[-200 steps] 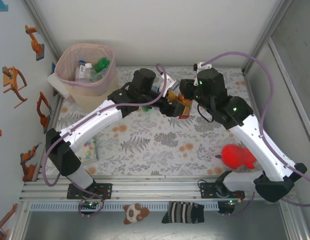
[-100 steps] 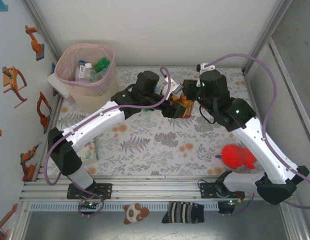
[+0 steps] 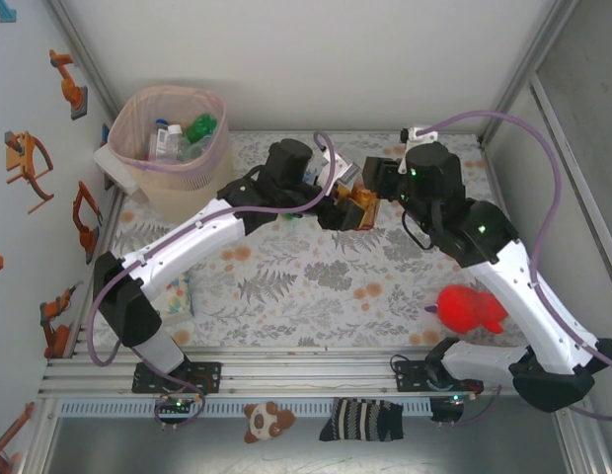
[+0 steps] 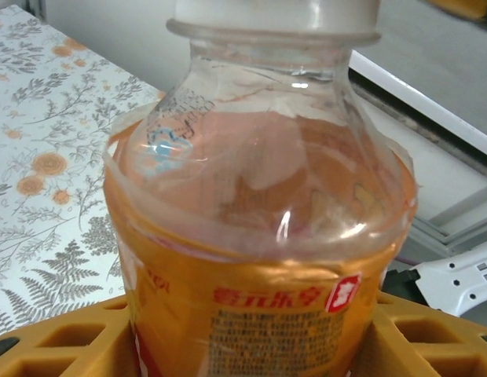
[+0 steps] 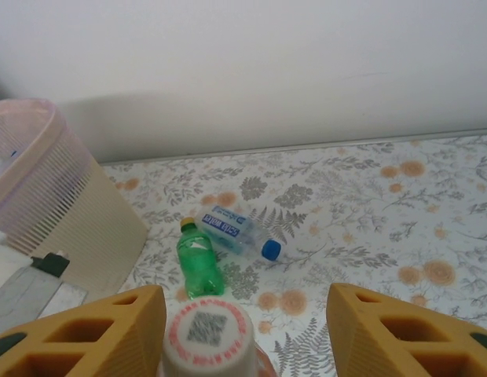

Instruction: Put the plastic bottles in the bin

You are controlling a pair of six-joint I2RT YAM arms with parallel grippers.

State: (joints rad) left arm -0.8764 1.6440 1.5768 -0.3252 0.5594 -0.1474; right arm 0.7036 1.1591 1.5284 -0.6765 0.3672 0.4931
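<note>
Though bound for the bin [image 3: 178, 193], the orange-labelled bottle [image 4: 259, 236] seems mid-handover.
Left claw [image 4: 251, 349] pinches it, right claw [image 5: 245, 314] spread around its cap [image 5: 208, 336]; next, left carries it over.

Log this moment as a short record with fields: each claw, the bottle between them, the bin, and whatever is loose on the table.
left claw: closed on the orange-label bottle
right claw: open, fingers flanking that bottle's white cap
bin: upright, far left, bottles inside
loose bottles: green bottle and clear blue-capped bottle, close together on the table
other: red plush toy, right side
</note>
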